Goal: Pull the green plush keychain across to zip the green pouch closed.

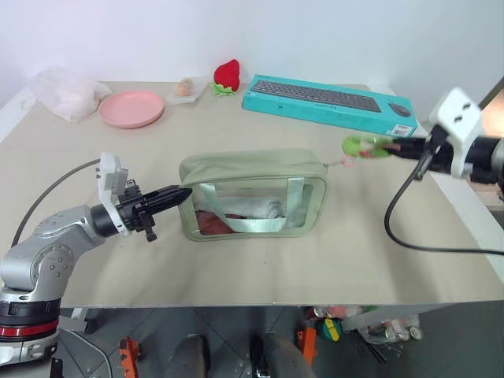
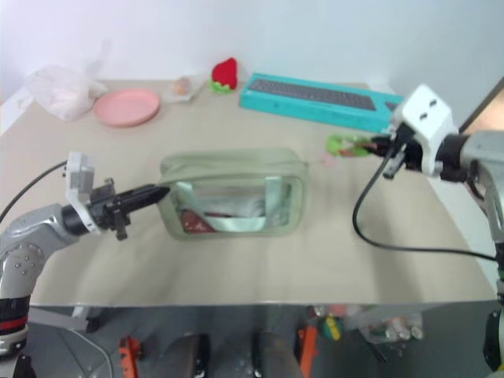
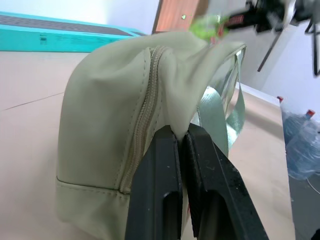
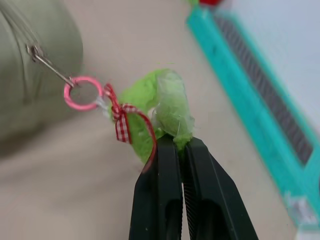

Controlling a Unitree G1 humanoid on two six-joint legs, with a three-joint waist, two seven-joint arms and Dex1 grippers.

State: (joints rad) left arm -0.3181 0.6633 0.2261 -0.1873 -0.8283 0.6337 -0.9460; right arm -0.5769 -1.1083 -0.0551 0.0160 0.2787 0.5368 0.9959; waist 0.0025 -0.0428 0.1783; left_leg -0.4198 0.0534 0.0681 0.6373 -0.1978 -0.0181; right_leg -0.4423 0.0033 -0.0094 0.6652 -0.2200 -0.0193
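The green plush keychain hangs in the air just past the right-hand end of the green pouch, pinched in my right claw, whose fingers are closed on its fuzzy edge. A pink ring and a short metal link join it to the zipper pull at the pouch's end. The pouch stands upright near the middle of the worktop, clear panel and strap handle facing me.

My left claw is closed on a fold of fabric at the pouch's opposite end, bracing it. Judging by the pull sitting at the far end and the seam reading as shut along the top, the zipping looks finished or very nearly so; what is left is to confirm the last stretch and let go.

The left wrist view shows the zipper teeth meshed at its end, which the head views do not resolve. The right wrist view alone shows the gingham bow and ring.
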